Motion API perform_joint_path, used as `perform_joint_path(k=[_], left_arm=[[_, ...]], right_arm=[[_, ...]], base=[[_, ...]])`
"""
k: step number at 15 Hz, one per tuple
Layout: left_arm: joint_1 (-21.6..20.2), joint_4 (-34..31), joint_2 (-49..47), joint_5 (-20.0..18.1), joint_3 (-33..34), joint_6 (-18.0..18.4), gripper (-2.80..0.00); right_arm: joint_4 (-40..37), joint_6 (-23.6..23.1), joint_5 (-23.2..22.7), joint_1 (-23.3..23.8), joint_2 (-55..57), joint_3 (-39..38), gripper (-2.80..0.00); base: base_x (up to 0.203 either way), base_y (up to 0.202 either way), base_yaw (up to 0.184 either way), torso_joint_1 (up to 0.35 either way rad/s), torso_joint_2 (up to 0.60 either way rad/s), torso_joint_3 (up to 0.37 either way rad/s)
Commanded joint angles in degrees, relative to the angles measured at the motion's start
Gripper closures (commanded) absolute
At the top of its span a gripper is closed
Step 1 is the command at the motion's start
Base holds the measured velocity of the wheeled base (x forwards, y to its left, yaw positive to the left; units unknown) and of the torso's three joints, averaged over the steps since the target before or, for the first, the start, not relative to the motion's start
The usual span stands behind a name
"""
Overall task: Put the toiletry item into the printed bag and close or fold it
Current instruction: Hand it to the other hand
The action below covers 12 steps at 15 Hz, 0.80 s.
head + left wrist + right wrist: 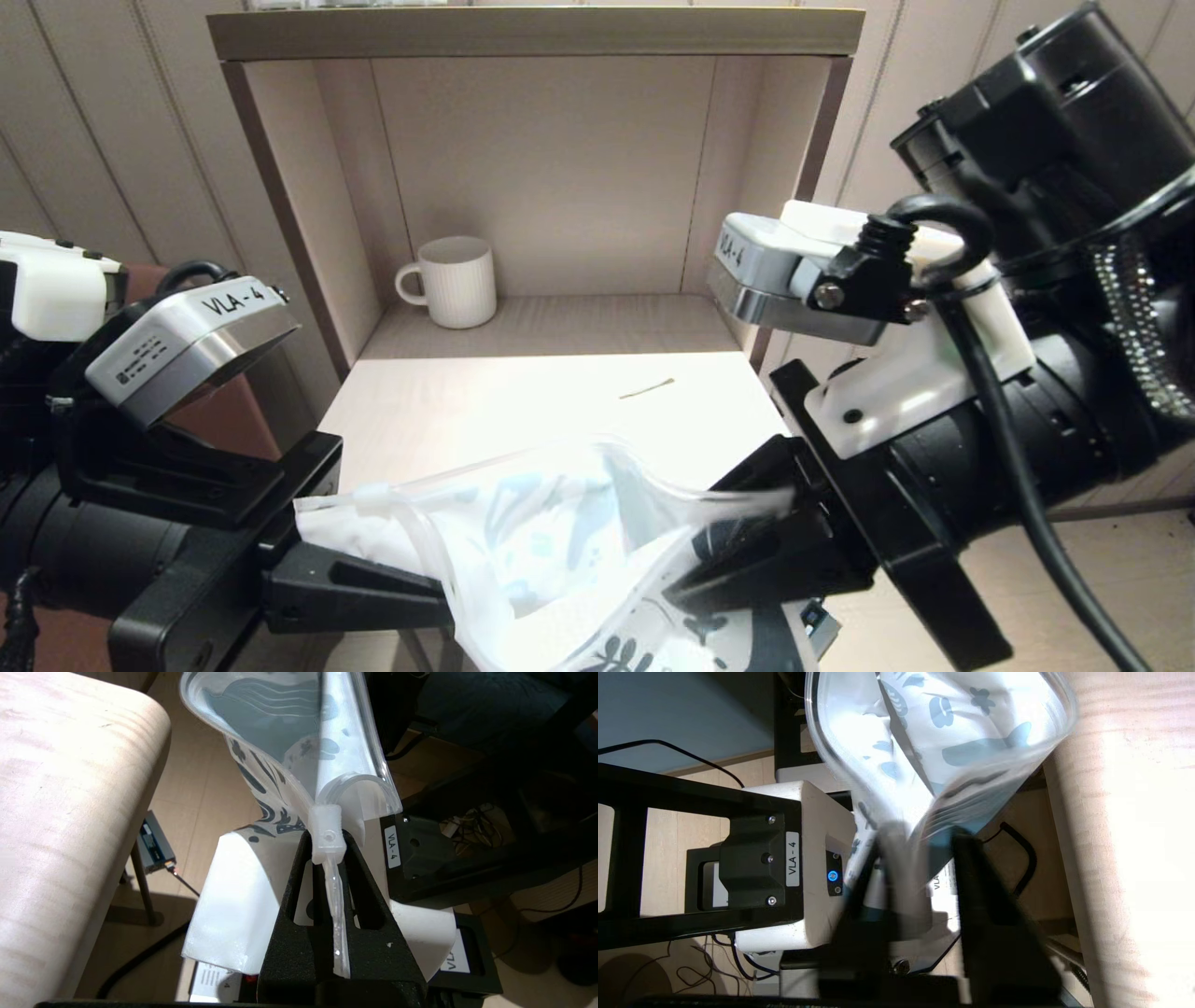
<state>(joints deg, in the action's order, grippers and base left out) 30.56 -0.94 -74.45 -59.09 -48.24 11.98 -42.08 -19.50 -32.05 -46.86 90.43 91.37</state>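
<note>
The printed bag (551, 532) hangs in the air off the table's front edge, its mouth gaping open. My left gripper (328, 836) is shut on the bag's zip strip, just behind the clear slider (328, 830). My right gripper (924, 835) is at the bag's other end with its fingers apart, and the bag's edge lies between them. Seen from the head, the left gripper (439, 597) is at the bottom left and the right gripper (738, 537) at the bottom right. The toiletry item (646, 388), a thin olive sliver, lies alone on the table behind the bag.
The pale wooden table (448, 401) runs back into an open shelf box (532, 28). A white ribbed mug (457, 280) stands at the box's back left. The table's edge (60, 812) is close beside both grippers. Cables and equipment lie on the floor below.
</note>
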Motion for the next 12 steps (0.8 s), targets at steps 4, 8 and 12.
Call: perform_joint_path(k=[4,8,12], left_arm=[[0.02,-0.03,0.1,-0.33,0.16,0.06,0.0],[-0.06,-0.03,0.59,-0.33,0.6,0.06,0.0],[-0.06,-0.03,1.19,-0.33,0.6,-0.16,0.0]], right_arm=[[-0.28,-0.29,-0.21,0.37,-1.01,-0.87,0.0],[-0.29,-0.32,-0.59,2.65,-3.33,-2.21,0.0],[2.52,0.09,-0.21,1.24,-3.06,-3.74,0.0]], base=[[0.0,0.0,0.0,0.0,0.0,0.0],[0.0,0.0,0.0,0.0,0.0,0.0],[0.0,0.0,0.0,0.0,0.0,0.0]])
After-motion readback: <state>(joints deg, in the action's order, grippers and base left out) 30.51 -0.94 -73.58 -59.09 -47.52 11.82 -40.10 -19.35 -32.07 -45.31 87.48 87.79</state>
